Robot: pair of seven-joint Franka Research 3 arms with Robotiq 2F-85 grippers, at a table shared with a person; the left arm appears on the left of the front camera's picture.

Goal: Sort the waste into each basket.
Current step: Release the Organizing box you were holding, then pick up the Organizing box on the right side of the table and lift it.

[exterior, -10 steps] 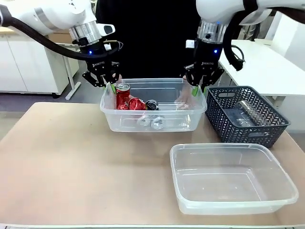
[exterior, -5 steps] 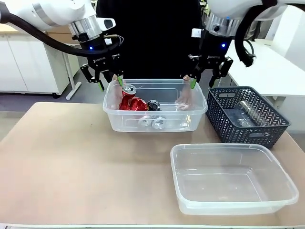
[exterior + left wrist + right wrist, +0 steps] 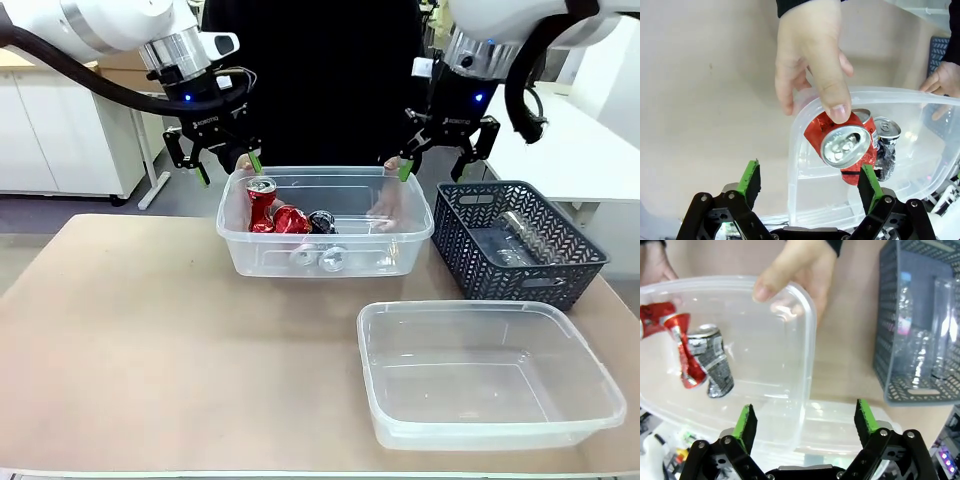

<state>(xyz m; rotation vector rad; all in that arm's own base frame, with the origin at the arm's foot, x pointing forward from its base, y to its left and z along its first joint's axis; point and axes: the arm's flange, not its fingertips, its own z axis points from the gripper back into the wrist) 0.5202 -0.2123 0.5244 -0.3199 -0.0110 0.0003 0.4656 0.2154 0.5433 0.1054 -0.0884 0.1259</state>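
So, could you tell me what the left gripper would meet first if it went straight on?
Probably the end rim of the clear tub, which lies between the left gripper's open jaws, with a red can just inside; depth is unclear.

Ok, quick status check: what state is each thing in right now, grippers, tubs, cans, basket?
left gripper: open, holding nothing, above the far tub's left end.
right gripper: open, holding nothing, above its right end.
far tub: upright, person's hands on its rim.
cans: crushed, inside the far tub.
near tub: upright, nothing in it.
mesh basket: upright, holding clear bottles.
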